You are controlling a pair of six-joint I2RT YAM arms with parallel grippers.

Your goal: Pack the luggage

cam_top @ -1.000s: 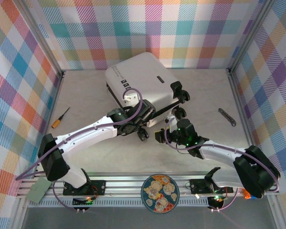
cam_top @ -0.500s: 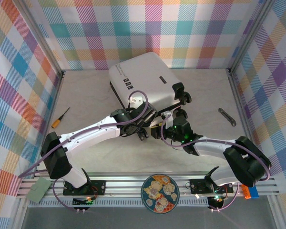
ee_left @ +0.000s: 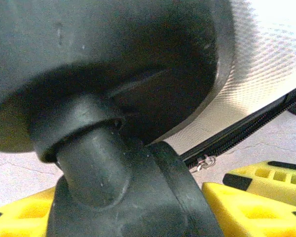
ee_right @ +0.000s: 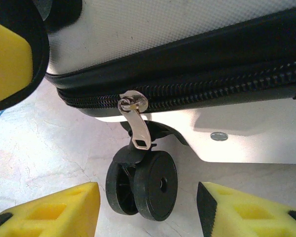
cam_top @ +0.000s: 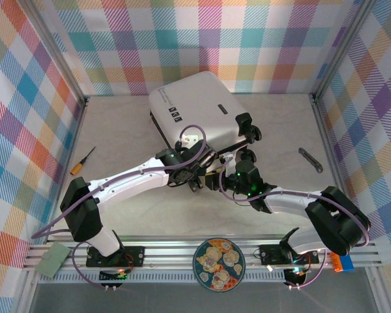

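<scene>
While the luggage (cam_top: 195,104) lies flat toward the back of the table (cam_top: 117,130), white shell up and wheels turned to the arms, both grippers crowd its near corner. The left gripper (ee_left: 133,217) has its yellow fingers either side of a wheel (ee_left: 108,163); whether they pinch it or merely straddle it I cannot tell. The right gripper (ee_right: 148,212) has its jaws parted and holds nothing. It sits just below the zip pull (ee_right: 134,123), with a second wheel (ee_right: 143,185) showing in the gap beyond.

The work in hand looks like the zip, and several things could spoil it. The pull is small and hangs loose from the zip, so the right fingers may close on air or slide off it. Coming in low, they could catch the second wheel instead. If the left gripper has no firm hold, a tug on the pull will likely drag the light case across the table rather than run the slider. The two grippers are also very near each other, so a sideways move by either risks a knock
</scene>
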